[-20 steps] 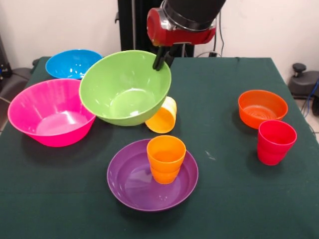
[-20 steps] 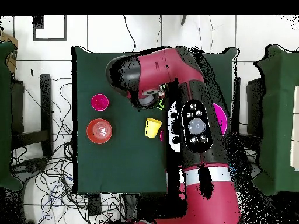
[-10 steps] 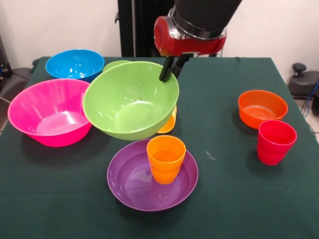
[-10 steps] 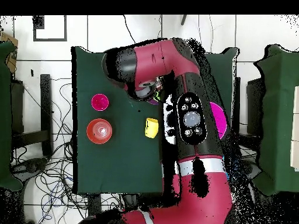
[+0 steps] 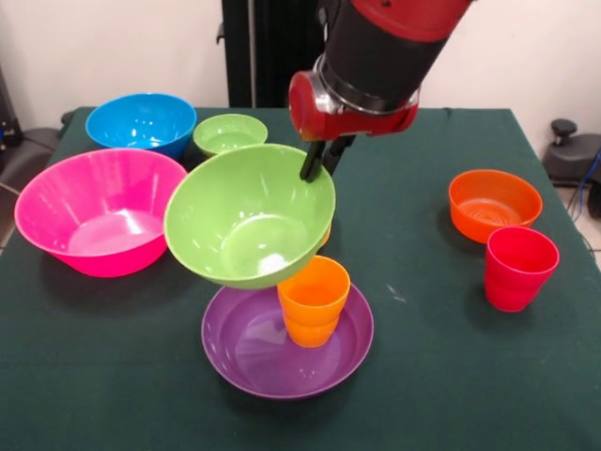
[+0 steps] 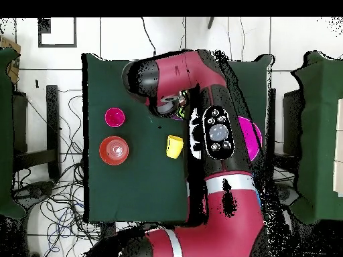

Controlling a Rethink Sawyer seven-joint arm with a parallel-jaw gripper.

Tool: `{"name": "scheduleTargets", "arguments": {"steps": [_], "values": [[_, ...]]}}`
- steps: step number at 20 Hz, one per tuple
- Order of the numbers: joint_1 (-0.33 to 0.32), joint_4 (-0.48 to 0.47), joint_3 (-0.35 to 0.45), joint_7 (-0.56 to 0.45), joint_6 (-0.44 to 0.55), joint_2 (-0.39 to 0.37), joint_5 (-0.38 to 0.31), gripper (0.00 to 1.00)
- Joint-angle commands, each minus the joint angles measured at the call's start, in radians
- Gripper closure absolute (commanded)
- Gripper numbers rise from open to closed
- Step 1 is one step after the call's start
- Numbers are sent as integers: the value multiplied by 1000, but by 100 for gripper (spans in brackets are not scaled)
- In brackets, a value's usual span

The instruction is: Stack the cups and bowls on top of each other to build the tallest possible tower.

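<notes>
Whereas the large lime green bowl (image 5: 249, 216) hung nearer the pink bowl (image 5: 97, 223) a second ago, we now find it lower, over the orange cup (image 5: 313, 300) in the purple bowl (image 5: 246, 349). The fingers (image 5: 308, 167) pinch its rim; it hangs tilted, glossy, hiding the yellow cup (image 6: 175, 146) from the front.

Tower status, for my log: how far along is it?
Done: orange cup stands in the purple bowl. In hand: gripper holds the lime bowl by its rim, tilted above them. Left: pink, blue, small green and orange bowls, red cup.
</notes>
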Motion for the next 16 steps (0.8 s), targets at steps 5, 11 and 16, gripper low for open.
{"name": "scheduleTargets", "arguments": {"steps": [5,11,16], "values": [[41,12,-21,126,-63,30,18,100],[53,-8,-27,131,-46,39,32,100],[69,30,-42,156,-49,16,61,100]]}}
